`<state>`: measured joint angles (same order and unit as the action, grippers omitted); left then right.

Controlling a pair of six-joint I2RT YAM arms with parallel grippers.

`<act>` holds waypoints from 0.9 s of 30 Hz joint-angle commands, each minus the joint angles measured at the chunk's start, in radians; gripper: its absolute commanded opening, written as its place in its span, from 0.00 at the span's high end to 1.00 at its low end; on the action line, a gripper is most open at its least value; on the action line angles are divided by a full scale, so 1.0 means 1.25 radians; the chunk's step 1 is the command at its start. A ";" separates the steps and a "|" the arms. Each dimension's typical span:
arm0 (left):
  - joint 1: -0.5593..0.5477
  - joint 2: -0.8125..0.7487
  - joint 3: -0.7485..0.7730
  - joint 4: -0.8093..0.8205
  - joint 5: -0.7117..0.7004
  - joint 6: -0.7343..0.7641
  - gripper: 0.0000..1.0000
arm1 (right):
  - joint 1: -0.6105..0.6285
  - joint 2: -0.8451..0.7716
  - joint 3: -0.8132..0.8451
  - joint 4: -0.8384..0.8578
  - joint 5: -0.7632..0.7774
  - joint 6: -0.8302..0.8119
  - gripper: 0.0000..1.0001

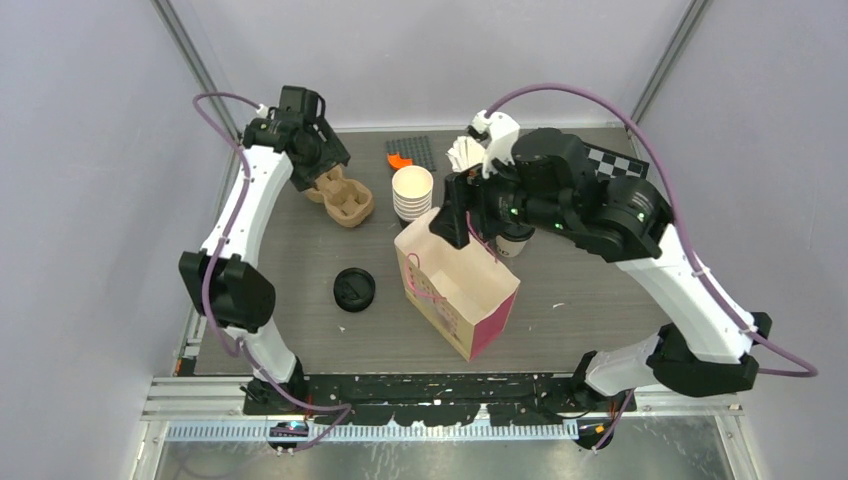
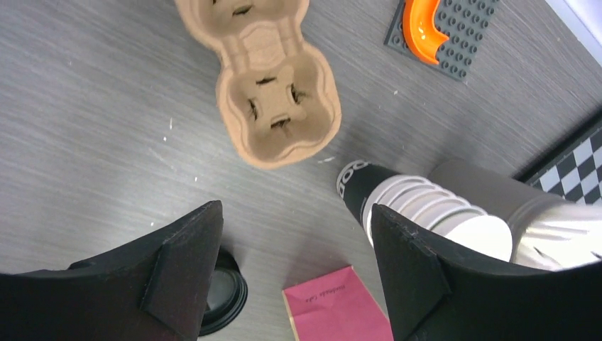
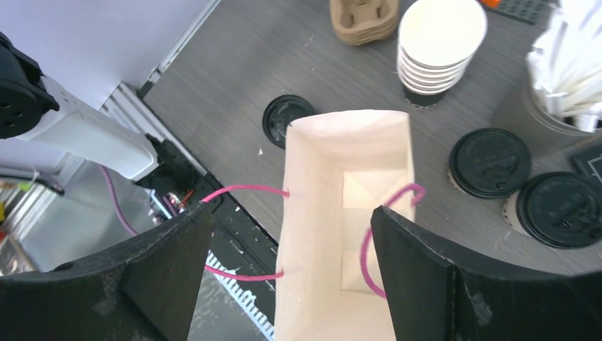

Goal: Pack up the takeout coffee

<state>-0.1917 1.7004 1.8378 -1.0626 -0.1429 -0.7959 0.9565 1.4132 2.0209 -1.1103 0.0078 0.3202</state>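
The right fingers (image 3: 426,284), black and broad, fill the foot of the right wrist view. They stand wide apart with nothing between them, hanging over the open mouth of the cream paper bag with a pink side and pink cord handles (image 3: 348,213). The left fingers (image 2: 177,277) are also spread wide and empty. They hover above bare grey bench (image 2: 92,142), just short of the brown moulded-pulp cup carrier (image 2: 277,106).

The bag stands upright near the middle of the bench. As far as its folded bottom shows, it holds nothing. The carrier lies well off to the left, its pockets empty. Between the two is the stack of lidless cream paper cups (image 1: 412,192).

The takeout coffee, two small cream cups with round black plastic lids (image 3: 490,162), stands on the bench just beside the bag on the right arm's side. The cups sit close together, and neither is packed. A loose black lid (image 1: 354,289) lies alone to the left of the bag.

The step in hand looks like the start of loading, with the bag open and the right arm free. The next move probably calls for the left arm to reach down to the cup carrier. It would then close on the carrier.
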 commanded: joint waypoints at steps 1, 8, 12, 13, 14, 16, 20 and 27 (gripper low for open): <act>0.013 0.055 0.078 0.056 -0.035 0.019 0.25 | 0.004 -0.053 -0.049 0.081 0.117 0.017 0.13; 0.016 0.168 0.157 0.022 -0.054 0.004 0.36 | 0.004 -0.094 -0.072 0.077 0.222 -0.033 0.11; 0.025 0.198 0.153 0.013 -0.116 0.021 0.36 | 0.003 -0.094 -0.084 0.081 0.202 -0.050 0.10; 0.029 0.206 0.153 0.016 -0.113 0.019 0.36 | 0.003 -0.093 -0.084 0.079 0.199 -0.052 0.10; 0.034 0.218 0.155 0.020 -0.108 0.018 0.36 | 0.003 -0.092 -0.085 0.077 0.199 -0.053 0.10; 0.035 0.240 0.165 0.030 -0.102 0.021 0.36 | 0.003 -0.094 -0.091 0.079 0.205 -0.058 0.10; 0.036 0.287 0.195 0.017 -0.107 0.022 0.37 | 0.004 -0.095 -0.101 0.077 0.227 -0.060 0.10; 0.039 0.334 0.213 0.026 -0.110 0.011 0.40 | 0.004 -0.101 -0.113 0.065 0.240 -0.073 0.10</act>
<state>-0.1482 2.1056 2.0521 -1.0439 -0.2523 -0.7776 0.9565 1.3193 1.8816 -1.0550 0.2737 0.2554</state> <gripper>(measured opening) 0.611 0.898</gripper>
